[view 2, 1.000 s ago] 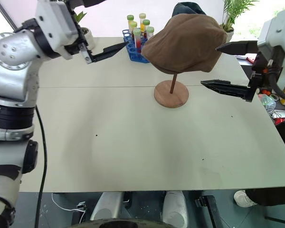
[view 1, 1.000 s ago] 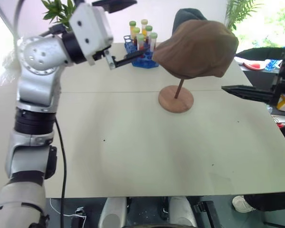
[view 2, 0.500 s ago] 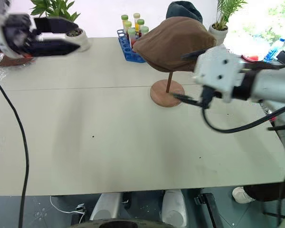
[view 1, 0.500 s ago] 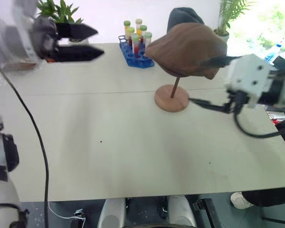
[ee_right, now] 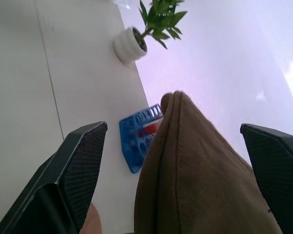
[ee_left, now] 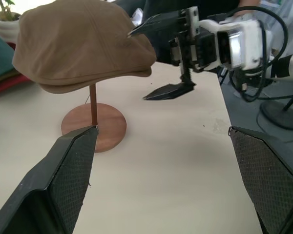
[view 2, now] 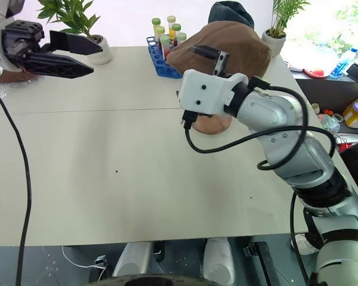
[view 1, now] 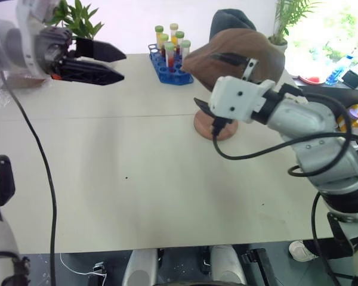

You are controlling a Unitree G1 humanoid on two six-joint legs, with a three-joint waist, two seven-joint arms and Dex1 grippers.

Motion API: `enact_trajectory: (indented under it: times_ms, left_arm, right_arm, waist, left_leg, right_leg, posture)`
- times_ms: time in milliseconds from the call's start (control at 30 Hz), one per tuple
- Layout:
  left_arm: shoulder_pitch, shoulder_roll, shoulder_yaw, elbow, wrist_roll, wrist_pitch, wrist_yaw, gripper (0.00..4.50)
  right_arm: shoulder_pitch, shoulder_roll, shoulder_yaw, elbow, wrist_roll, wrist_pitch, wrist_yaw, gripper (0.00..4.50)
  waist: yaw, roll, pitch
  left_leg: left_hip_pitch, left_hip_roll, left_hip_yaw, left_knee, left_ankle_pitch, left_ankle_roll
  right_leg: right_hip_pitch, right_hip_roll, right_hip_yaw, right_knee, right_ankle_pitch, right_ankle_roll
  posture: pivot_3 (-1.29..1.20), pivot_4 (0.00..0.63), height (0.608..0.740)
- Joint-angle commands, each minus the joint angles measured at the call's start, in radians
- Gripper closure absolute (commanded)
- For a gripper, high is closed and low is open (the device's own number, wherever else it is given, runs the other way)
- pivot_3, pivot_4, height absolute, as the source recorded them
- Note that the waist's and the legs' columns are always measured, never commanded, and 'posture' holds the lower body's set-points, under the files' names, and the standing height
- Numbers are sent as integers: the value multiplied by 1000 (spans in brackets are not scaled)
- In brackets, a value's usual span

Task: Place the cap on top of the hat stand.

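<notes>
1. My left tool hangs over the far left part of the counter, its two black fingers spread wide with nothing between them, pointing across toward the hat stand.
2. My right tool is up beside the cap, also spread wide and empty: one finger lies along the upper side of the cap's crown, the other reaches beneath its brim near the stand's base. I cannot tell whether the upper finger touches the fabric.
3. The cap, brown and soft, sits on top of the hat stand, drooping over and hiding the top disc. It lies straight ahead of my right tool, between its open fingers in the right wrist view.
4. The stand's thin rod rises from a round wooden base that rests flat on the counter, well apart from my left tool and just below my right one.
5. Beyond my right tool, past the cap, stands a blue test-tube rack holding tubes with green and yellow caps.
6. A dark grey beanie shows behind the cap, farther from both tools.
7. A potted plant in a white pot stands at the counter's far edge, close behind my left tool.
</notes>
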Motion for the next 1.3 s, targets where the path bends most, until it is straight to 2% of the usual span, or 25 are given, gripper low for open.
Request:
enact_trajectory:
  times_ms: [33, 333, 367, 433, 600, 800, 1000, 1200, 1300]
  left_arm:
    - [-43, 12, -22, -4, -28, -48, -4, 40]
    - [-53, 7, -32, 11, -38, -75, -4, 40]
    - [-50, 10, -32, 7, -41, -74, -4, 0]
    - [-45, 15, -30, 0, -48, -78, -4, 0]
    - [-70, -11, 28, 43, -19, -94, -4, 0]
    - [-60, -31, 141, 71, 41, -107, 15, 0]
    - [-28, -34, 214, 62, 68, -85, 34, 0]
    - [-5, -49, 248, 47, 87, -80, 42, 0]
    - [13, -54, 263, 31, 87, -77, 51, 0]
  right_arm:
    - [-35, 41, 10, -1, -84, -7, -16, 0]
    - [-15, 77, 1, 62, -220, -81, -27, 0]
    - [-14, 78, -2, 66, -231, -94, -28, 535]
    - [-11, 77, -10, 68, -248, -121, -26, 1302]
    - [13, 80, -40, 51, -265, -149, -13, 3933]
    - [54, 70, -110, 17, -274, -196, -22, 3933]
    - [112, 41, -242, 8, -214, -340, -42, 3933]
    - [163, -19, -369, 121, -98, -632, -61, 3933]
    - [160, -83, -417, 249, -59, -858, -69, 3933]
  waist:
    - [-1, 0, 0]
    - [-1, 0, 0]
    - [-2, 0, 0]
    - [-2, 0, 0]
    - [-3, 0, 0]
    - [-4, 0, 0]
    - [0, 0, 0]
    - [1, 0, 0]
    - [-1, 0, 0]
  left_leg:
    - [0, 0, 0, 0, 0, 0]
    - [0, 0, 0, 0, 0, 0]
    - [0, 0, 0, 0, 0, 0]
    - [0, 0, 0, 0, 0, 0]
    - [0, 0, 0, 0, 0, 0]
    - [0, 0, 0, 0, 0, 0]
    - [0, 0, 0, 0, 0, 0]
    - [0, 0, 0, 0, 0, 0]
    - [1, 0, 0, 0, 0, 0]
  right_leg:
    - [0, 0, 0, 0, 0, 0]
    - [0, 0, 0, 0, 0, 0]
    - [0, 0, 0, 0, 0, 0]
    - [0, 0, 0, 0, 0, 0]
    - [0, 0, 0, 0, 0, 0]
    - [0, 0, 0, 0, 0, 0]
    - [0, 0, 0, 0, 0, 1]
    - [1, 0, 0, 0, 0, 1]
    - [1, 0, 0, 0, 0, 1]
  posture:
    - [0, 150, 728]
    - [0, 150, 728]
    - [0, 150, 728]
    - [0, 150, 728]
    - [0, 150, 728]
    - [0, 150, 728]
    - [0, 150, 728]
    - [0, 150, 728]
    - [0, 150, 728]
